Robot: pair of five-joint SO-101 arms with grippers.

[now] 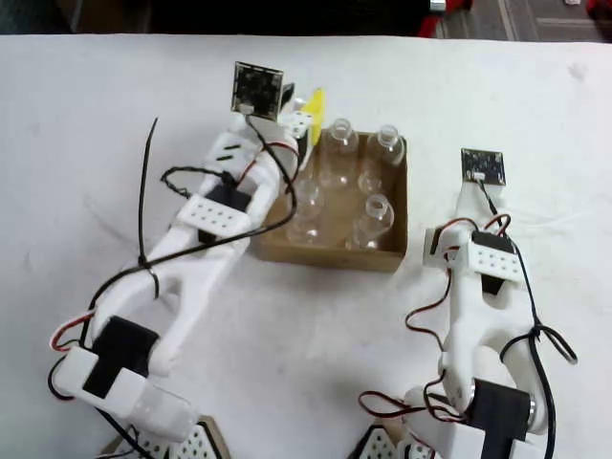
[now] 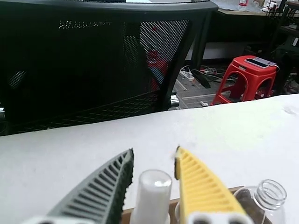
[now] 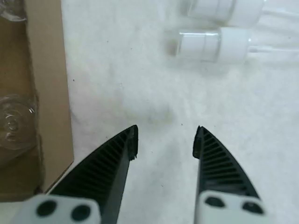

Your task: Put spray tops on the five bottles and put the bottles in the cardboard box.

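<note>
At the box's (image 1: pixel 330 253) far left corner, your left gripper (image 2: pixel 154 151) gapes around a spray top (image 2: pixel 152 196), not visibly pinching it; beside the box, your right gripper (image 3: pixel 166 135) hangs wide, empty.

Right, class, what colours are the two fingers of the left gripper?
The left gripper has one yellow finger and one grey finger; clearest in the left wrist view.

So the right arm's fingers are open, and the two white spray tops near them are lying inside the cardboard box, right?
Not quite. The right arm's fingers are open, but the two white spray tops are not inside the cardboard box. They are lying on the white table, outside the box. The right wrist view shows it.
</note>
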